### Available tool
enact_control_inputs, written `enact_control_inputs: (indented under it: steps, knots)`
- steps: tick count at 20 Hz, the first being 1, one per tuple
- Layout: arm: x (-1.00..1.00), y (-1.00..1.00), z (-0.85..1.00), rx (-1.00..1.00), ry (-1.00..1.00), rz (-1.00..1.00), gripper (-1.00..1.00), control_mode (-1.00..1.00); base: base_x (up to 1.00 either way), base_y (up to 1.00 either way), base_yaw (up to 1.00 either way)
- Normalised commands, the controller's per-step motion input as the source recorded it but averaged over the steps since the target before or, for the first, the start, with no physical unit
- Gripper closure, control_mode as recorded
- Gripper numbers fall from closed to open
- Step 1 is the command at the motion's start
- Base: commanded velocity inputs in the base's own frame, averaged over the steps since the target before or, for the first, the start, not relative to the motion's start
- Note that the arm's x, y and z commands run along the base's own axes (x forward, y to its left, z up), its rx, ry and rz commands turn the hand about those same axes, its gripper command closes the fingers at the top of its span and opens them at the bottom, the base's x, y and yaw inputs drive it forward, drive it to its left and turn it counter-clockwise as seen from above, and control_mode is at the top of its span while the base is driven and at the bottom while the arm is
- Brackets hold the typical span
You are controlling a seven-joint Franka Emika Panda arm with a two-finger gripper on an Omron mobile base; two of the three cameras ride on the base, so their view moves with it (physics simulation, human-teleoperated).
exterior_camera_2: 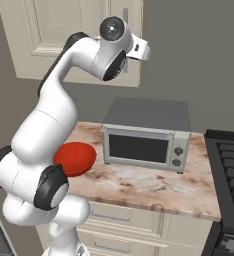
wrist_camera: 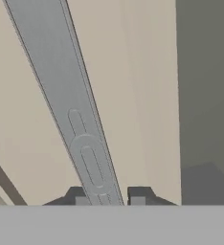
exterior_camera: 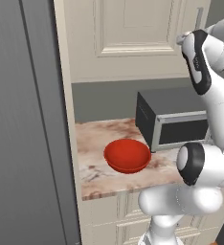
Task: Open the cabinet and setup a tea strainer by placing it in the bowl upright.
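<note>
The cream cabinet (exterior_camera: 133,38) hangs over the counter with its raised-panel door closed. Its long grey bar handle (wrist_camera: 85,124) runs between my two dark finger tips. My gripper (wrist_camera: 109,198) sits at the handle, one finger tight against each side of the bar. In the right base view my arm reaches up to the cabinet (exterior_camera_2: 64,35) door's right edge. The red bowl (exterior_camera: 127,155) (exterior_camera_2: 76,157) rests empty on the marble counter, left of the microwave. The tea strainer is out of view.
A grey microwave (exterior_camera_2: 144,142) stands on the counter (exterior_camera_2: 139,185) under the cabinet. A black stove (exterior_camera_2: 231,170) is at the right. A tall grey panel (exterior_camera: 23,119) borders the counter's left end. Cream drawer fronts (exterior_camera_2: 124,220) sit below.
</note>
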Motion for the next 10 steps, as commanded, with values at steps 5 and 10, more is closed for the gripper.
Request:
enact_control_inputs:
  steps: [5,10]
  knots:
    - [-0.64,0.18,0.16,-0.11,-0.03,-0.04,1.0,-1.0,0.0,0.0,0.0]
    - [-0.84,0.22,0.12,-0.12,-0.04,-0.09,1.0,-1.0,0.0,0.0,0.0]
